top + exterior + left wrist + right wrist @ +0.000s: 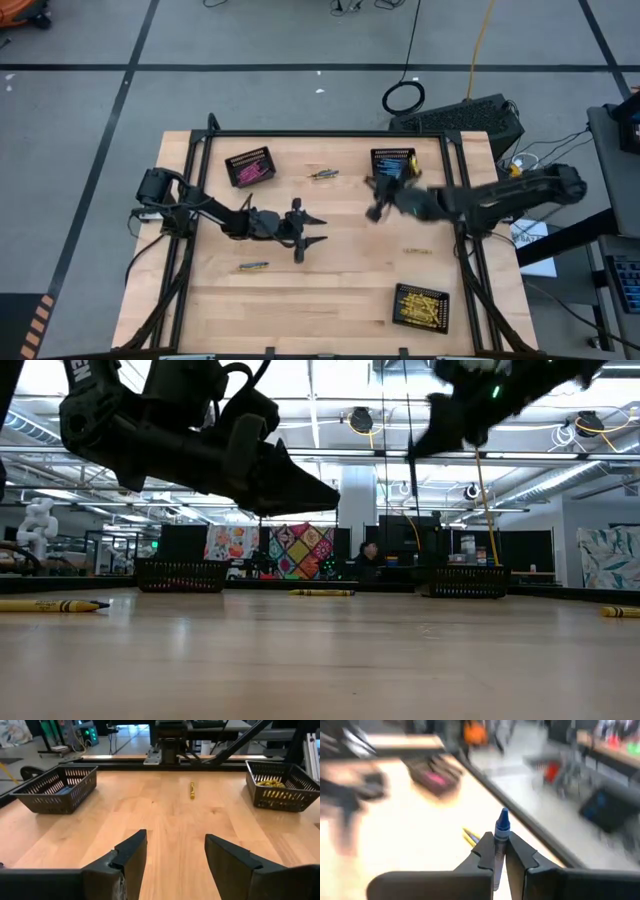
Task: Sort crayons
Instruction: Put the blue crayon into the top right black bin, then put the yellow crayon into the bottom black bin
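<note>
Fingers of the right gripper (500, 851) pinch a thin blue crayon (500, 836) upright, raised just beside the black mesh basket with blue sticks (393, 163) at the table's far edge. The left gripper (175, 852) hovers mid-table, spread wide and empty. Loose yellow-wrapped crayons (253, 266) lie on the pale wooden tabletop (340, 280); pink ones fill the far-left black basket (248, 167), yellow ones the near-right basket (421, 306).
</note>
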